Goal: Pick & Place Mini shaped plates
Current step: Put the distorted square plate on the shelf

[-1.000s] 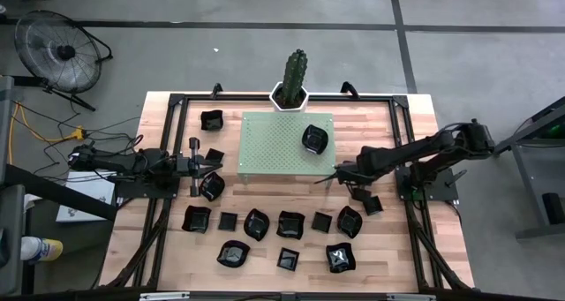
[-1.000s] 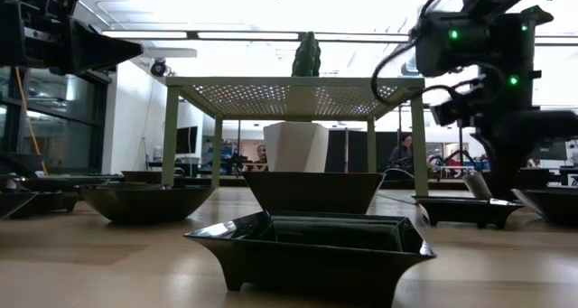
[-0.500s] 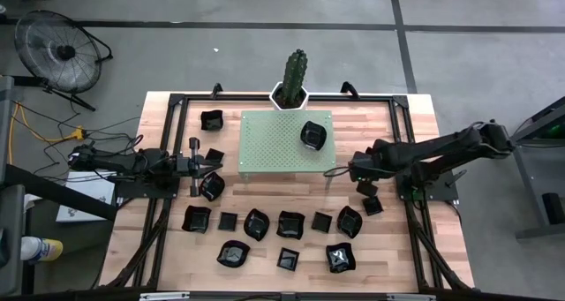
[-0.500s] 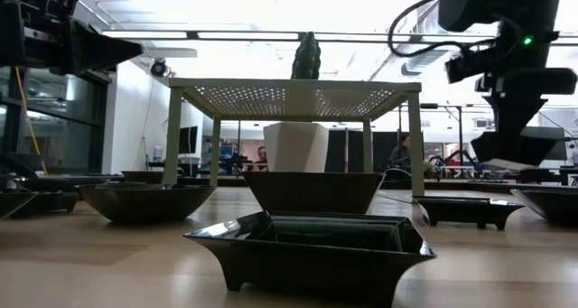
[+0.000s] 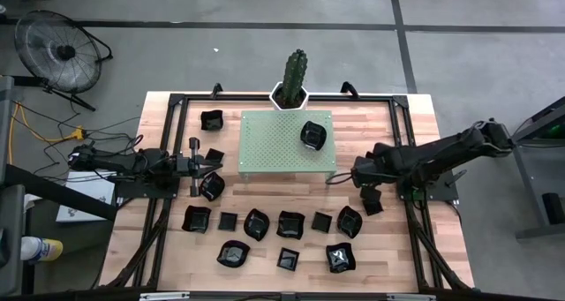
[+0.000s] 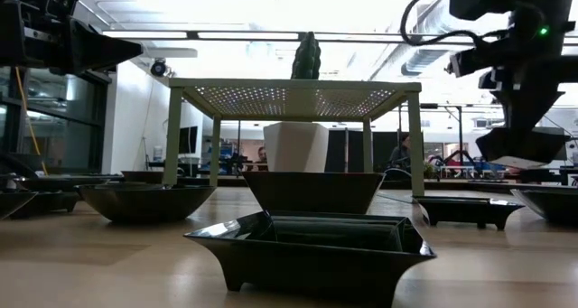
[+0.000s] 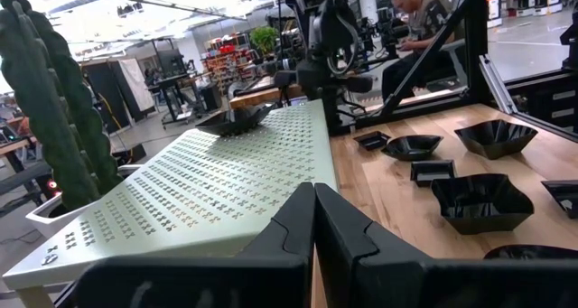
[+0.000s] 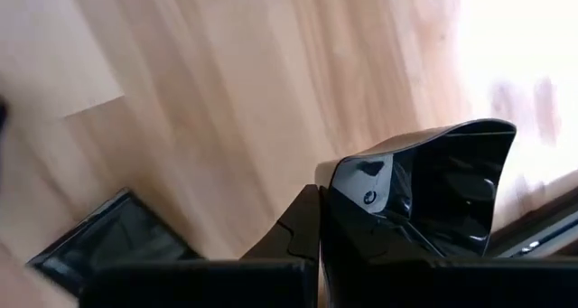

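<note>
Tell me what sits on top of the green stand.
One black plate sits on the green stand, near its right edge. Nothing else shows on top. What lies under the stand is hidden from above.

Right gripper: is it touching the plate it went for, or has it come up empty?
Touching. In the right wrist view the right gripper is shut on the rim of a black plate, lifted off the table.

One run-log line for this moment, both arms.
right gripper: shut on small black plate, lifted beside green perforated stand | left gripper: shut, empty, left of stand | one plate on stand
</note>
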Robot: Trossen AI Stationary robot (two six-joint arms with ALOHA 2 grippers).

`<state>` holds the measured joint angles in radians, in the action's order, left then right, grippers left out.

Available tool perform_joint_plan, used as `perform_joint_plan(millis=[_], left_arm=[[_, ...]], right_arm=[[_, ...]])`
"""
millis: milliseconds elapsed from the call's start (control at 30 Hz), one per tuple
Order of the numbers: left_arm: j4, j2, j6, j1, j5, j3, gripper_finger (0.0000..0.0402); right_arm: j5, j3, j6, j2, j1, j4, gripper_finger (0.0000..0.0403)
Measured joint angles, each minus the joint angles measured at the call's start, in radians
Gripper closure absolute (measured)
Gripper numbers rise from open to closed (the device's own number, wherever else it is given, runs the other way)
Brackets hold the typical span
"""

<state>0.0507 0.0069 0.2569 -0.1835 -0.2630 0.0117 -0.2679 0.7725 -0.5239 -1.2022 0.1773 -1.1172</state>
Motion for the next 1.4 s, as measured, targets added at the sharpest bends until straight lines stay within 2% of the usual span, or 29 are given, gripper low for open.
perform_joint_plan(millis=[167, 467, 667, 867, 1400], left_arm=[[0.0, 0.0, 0.0, 0.0, 0.0, 0.0, 0.0401], [0.0, 0.0, 0.0, 0.0, 0.0, 0.0, 0.0401], [0.0, 0.0, 0.0, 0.0, 0.0, 0.0, 0.0401], [0.0, 0.0, 0.0, 0.0, 0.0, 0.0, 0.0401], [0.0, 0.0, 0.0, 0.0, 0.0, 0.0, 0.0401]], right_arm=[[0.006, 0.072, 0.044, 0.0, 0.009, -0.034, 0.0403], [-0.018, 0.309, 0.18, -0.002, -0.008, -0.168, 0.0403], [-0.021, 0.454, 0.318, -0.044, -0.03, -0.193, 0.0403], [-0.061, 0.624, 0.375, -0.162, -0.061, -0.229, 0.0403], [-0.142, 1.141, 0.506, -0.587, -0.126, -0.252, 0.0403]])
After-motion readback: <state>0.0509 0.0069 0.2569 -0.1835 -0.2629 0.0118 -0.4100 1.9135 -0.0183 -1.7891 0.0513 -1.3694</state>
